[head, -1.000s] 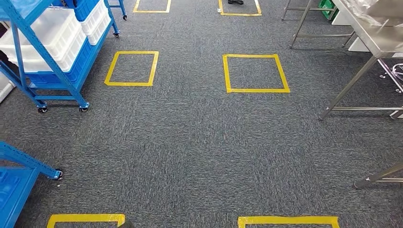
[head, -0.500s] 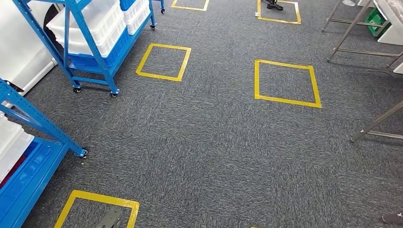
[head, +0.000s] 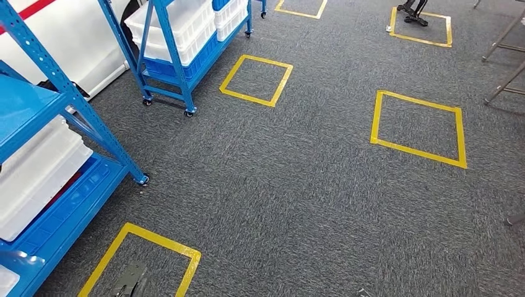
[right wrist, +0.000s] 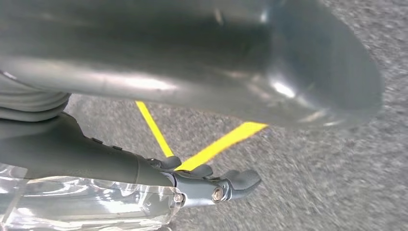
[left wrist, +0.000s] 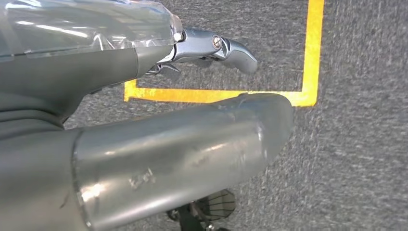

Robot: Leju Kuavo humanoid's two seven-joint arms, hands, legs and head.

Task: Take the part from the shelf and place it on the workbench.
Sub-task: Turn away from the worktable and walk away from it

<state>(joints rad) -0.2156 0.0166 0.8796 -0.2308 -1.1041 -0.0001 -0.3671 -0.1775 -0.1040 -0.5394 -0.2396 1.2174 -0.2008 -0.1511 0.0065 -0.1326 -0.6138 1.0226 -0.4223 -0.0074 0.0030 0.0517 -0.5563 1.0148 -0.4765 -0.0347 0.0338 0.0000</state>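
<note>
R hand empty, fingers apart, over yellow tape.

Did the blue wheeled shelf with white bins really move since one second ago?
No. The wheeled shelf keeps its place beside the yellow floor square; the whole view shifted, so the camera turned.

Near shelf sits at the left edge: bright blue metal frame, slanted uprights, one wheeled foot on the grey carpet. Its low tier holds a long white bin lying over a blue tray. Second shelf stands farther back, upright on castors, with white bins stacked on its tiers. Far right, thin metal legs of a table, its top out of frame.
</note>
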